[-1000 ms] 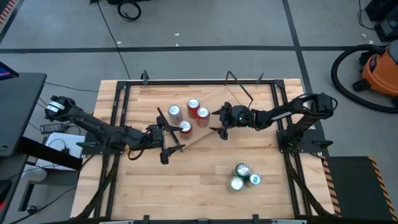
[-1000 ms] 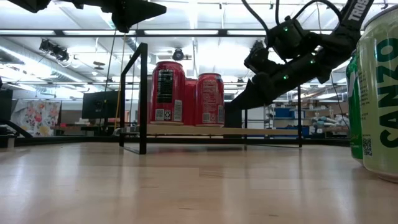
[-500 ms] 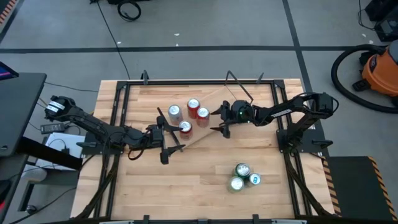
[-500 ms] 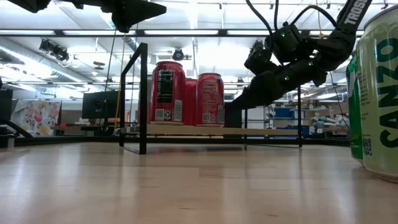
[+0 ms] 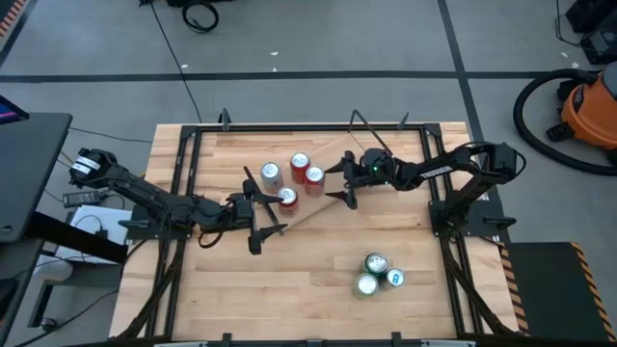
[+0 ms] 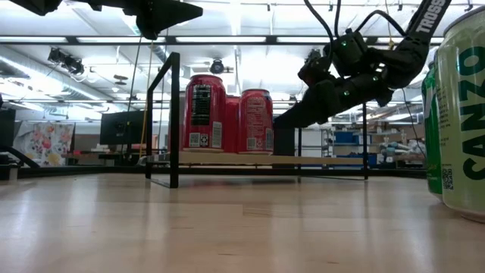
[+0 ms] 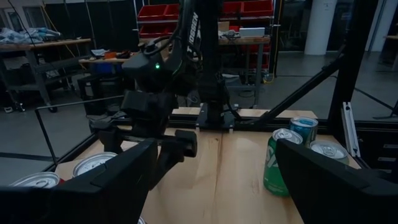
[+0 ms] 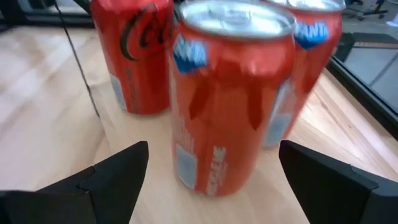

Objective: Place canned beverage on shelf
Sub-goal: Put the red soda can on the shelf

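Observation:
Several red cans [image 5: 300, 164] stand upright on the shelf [image 5: 308, 210], a light plank with black rod ends [image 6: 174, 114]. My right gripper [image 5: 337, 181] is open and hangs just to the right of them. It points at the nearest red can [image 8: 230, 93], which shows between its spread fingers with gaps on both sides. My left gripper [image 5: 260, 210] is open and empty, raised above the cans [image 6: 170, 11] at the shelf's left end. Two green cans [image 5: 374, 270] and a blue one stand on the tabletop near the front right.
The black table frame [image 5: 178, 193] runs round the tabletop's edges. Bare wood lies between the shelf and the green cans [image 6: 462, 106], and across the near left of the tabletop [image 5: 241, 289].
My right gripper has swung a little toward the table's far edge, risen slightly and tipped nearer to level, staying open beside the red cans. The cans and the shelf have not moved.

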You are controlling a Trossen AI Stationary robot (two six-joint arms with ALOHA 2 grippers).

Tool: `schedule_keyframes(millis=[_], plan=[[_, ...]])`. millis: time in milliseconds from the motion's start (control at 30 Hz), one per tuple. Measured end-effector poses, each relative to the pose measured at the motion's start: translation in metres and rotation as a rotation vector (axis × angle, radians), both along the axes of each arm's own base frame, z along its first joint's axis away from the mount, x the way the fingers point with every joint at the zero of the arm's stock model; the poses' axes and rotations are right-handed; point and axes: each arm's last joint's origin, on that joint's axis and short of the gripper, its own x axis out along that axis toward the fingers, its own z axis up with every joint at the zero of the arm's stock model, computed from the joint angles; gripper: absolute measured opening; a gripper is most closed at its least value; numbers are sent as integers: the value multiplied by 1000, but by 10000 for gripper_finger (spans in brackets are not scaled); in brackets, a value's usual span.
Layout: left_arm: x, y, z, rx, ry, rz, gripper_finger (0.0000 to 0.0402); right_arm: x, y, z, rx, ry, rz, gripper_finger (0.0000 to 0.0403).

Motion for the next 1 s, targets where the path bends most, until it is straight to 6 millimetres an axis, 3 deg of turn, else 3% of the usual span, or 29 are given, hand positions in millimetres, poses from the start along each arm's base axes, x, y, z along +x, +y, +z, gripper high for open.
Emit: schedule_keyframes(millis=[333, 1000], plan=[[0, 0, 0, 0, 0, 1, 336, 11, -2, 15, 12, -49, 28, 372], [0, 0, 0, -1, 1, 1, 336, 6, -19, 10, -76, 23, -222, 372]])
